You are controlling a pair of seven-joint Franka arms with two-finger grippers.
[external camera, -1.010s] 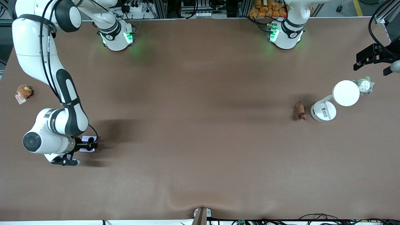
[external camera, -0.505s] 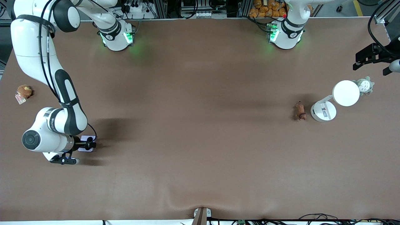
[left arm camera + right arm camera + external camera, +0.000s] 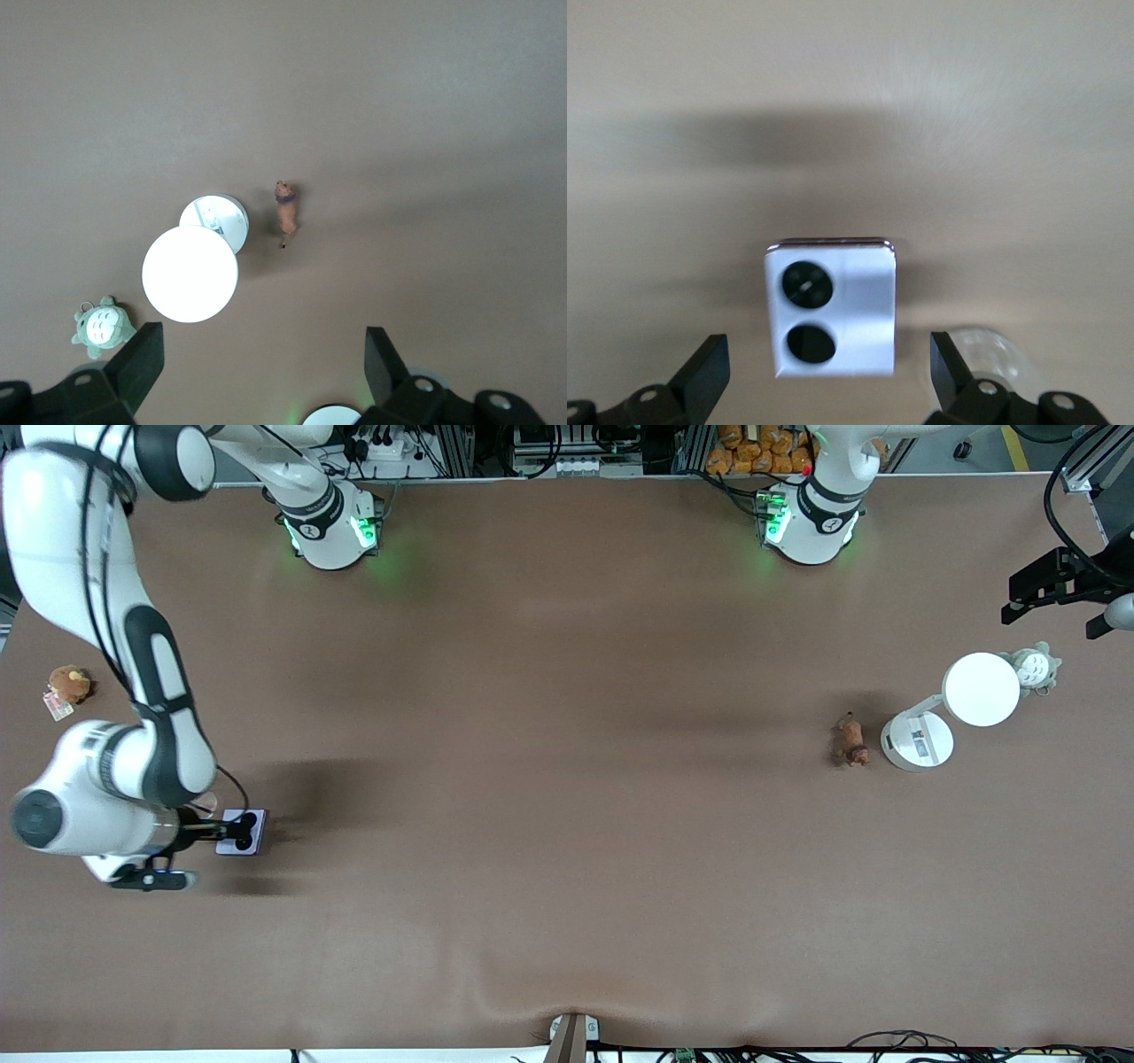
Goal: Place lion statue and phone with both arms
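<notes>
The phone (image 3: 241, 833) lies flat on the table near the right arm's end, pale lavender with two black circles up; it also shows in the right wrist view (image 3: 831, 310). My right gripper (image 3: 190, 834) is open and empty just beside it, its fingers (image 3: 709, 363) apart and clear of the phone. The lion statue (image 3: 852, 741) lies on the table toward the left arm's end, beside a white lamp base; the left wrist view shows it too (image 3: 285, 208). My left gripper (image 3: 1054, 589) waits high above that end, open and empty (image 3: 263, 354).
A white desk lamp (image 3: 979, 689) stands next to the lion statue, with a grey-green plush (image 3: 1032, 666) beside its head. A round brown plush with a tag (image 3: 68, 684) lies at the right arm's end, farther from the camera than the phone.
My right arm has drawn back toward its end of the table, off the phone, which now lies uncovered. The left arm and the lion statue have not moved.
</notes>
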